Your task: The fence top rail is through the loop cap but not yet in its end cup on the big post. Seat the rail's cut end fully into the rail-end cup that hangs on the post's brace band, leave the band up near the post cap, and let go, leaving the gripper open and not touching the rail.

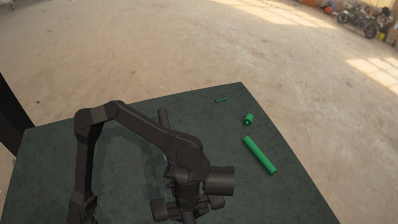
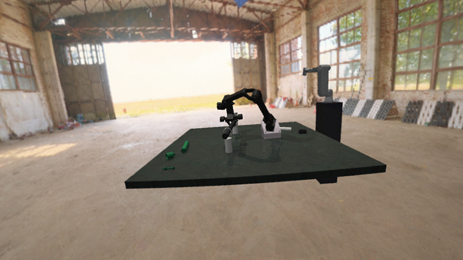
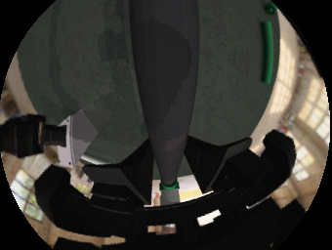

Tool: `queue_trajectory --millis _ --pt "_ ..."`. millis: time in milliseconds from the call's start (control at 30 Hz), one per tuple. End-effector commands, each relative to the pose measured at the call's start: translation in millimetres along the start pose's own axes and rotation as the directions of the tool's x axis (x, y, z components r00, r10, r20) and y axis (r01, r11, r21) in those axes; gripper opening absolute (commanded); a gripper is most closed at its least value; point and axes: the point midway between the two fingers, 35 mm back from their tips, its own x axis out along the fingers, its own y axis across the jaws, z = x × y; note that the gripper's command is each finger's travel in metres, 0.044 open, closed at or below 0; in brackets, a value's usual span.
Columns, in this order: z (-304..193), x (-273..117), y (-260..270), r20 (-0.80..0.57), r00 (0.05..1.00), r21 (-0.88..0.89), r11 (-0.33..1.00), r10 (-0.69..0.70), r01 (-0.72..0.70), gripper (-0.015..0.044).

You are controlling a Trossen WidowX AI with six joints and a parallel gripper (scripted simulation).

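In the top view, I had the jaws (image 1: pixel 187 213) (image 2: pixel 231 120) clamped on the dark rail (image 1: pixel 162 114) (image 2: pixel 228 130) (image 3: pixel 165 73). The rail extended from both sides of the jaws above the counter (image 1: pixel 119 172) (image 2: pixel 300 156) (image 3: pixel 88 73); a green cylinder (image 1: pixel 259 155) (image 2: pixel 185 146) (image 3: pixel 267 51) lay to one side of it.

In the exterior view, the rail's near end was at the top of the short light post (image 2: pixel 228 145). The white base (image 2: pixel 271 135) stood well apart from the rail.

In the wrist view, the rail passed between the fingers toward a green ring (image 3: pixel 169 187). I could not tell the cut end's seating.
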Motion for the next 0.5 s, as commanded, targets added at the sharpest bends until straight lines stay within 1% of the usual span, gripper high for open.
queue_trajectory --millis 0,67,467 --pt "-8.5 -5.9 -1.3 -0.019 1.0 0.003 1.0 -0.013 0.013 0.0" --pt "0.0 0.0 0.0 0.0 1.0 0.0 1.0 0.0 0.0 0.0" --pt "-1.8 -0.1 0.0 0.0 1.0 0.0 1.0 0.0 0.0 0.0"
